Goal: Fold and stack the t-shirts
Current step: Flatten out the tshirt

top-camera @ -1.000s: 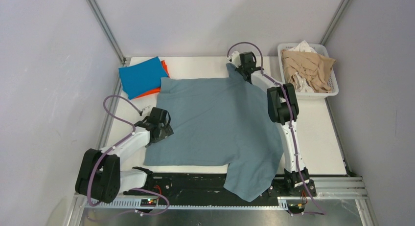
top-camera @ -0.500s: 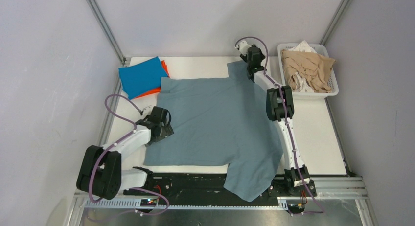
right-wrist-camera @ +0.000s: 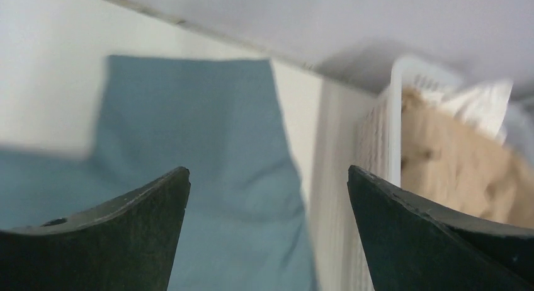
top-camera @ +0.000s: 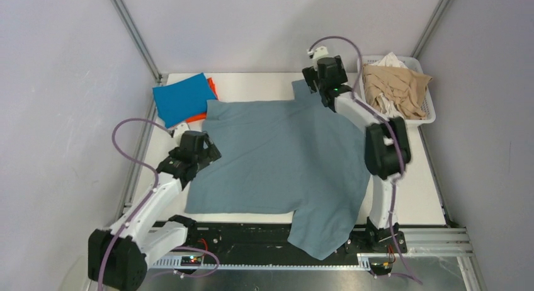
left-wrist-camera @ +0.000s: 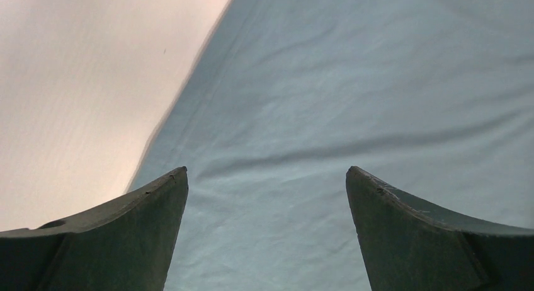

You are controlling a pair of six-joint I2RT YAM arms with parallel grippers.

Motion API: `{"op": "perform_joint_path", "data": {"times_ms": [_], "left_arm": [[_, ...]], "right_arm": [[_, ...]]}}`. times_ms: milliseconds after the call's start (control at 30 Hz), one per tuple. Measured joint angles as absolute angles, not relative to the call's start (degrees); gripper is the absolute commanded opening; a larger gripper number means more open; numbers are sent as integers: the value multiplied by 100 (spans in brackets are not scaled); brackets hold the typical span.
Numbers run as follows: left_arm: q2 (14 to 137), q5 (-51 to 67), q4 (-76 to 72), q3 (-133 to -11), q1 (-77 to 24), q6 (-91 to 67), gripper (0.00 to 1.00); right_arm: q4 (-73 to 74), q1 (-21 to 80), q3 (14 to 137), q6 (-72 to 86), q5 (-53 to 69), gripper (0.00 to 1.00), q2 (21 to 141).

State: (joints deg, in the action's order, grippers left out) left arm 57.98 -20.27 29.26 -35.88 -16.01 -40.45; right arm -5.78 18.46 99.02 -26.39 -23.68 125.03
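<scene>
A large grey-blue t-shirt (top-camera: pixel 283 159) lies spread flat on the white table (top-camera: pixel 415 177), with one sleeve (top-camera: pixel 321 234) hanging over the near edge. A folded bright blue t-shirt (top-camera: pixel 182 97) rests on an orange one (top-camera: pixel 213 86) at the far left. My left gripper (top-camera: pixel 208 151) hovers open over the grey-blue shirt's left edge; in the left wrist view its gripper (left-wrist-camera: pixel 267 177) holds nothing above the cloth (left-wrist-camera: pixel 352 83). My right gripper (top-camera: pixel 313 84) is open above the far right sleeve (right-wrist-camera: pixel 208 127), and in its wrist view that gripper (right-wrist-camera: pixel 267 177) is empty.
A white slatted basket (top-camera: pixel 430 118) with beige (top-camera: pixel 397 83) and white garments stands at the far right corner, close beside my right gripper; its wall (right-wrist-camera: pixel 371 146) fills the right of the right wrist view. Metal frame posts rise at both back corners.
My right gripper has opened, let go of the far sleeve, and lifted toward the basket. The left arm has stretched out and its gripper has shifted slightly toward the far left.
</scene>
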Motion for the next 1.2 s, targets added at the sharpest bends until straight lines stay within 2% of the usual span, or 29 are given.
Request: {"op": "perform_joint_path", "data": {"times_ms": [233, 367, 567, 700, 867, 1200], "left_arm": [[4956, -1745, 2845, -3693, -1601, -3999, 100], [4670, -1396, 2812, -3511, -1608, -4023, 100], [3942, -1286, 2945, -2641, -1693, -4517, 100], [3894, -1280, 3089, -2298, -1715, -4794, 100], [4576, -1286, 2860, -2287, -1715, -4816, 100], [6412, -1358, 1820, -2661, -1597, -4799, 100]], "right_arm": [[1350, 1981, 7356, 733, -1664, 99, 8584], [2318, 2226, 6180, 1776, -1490, 99, 7443], [3468, 3245, 4862, 2528, -1247, 99, 6761], [3527, 3301, 4278, 2974, -1057, 99, 6250], [3334, 2751, 3809, 3170, -784, 99, 6512], [2467, 1660, 3815, 3111, -604, 99, 7710]]}}
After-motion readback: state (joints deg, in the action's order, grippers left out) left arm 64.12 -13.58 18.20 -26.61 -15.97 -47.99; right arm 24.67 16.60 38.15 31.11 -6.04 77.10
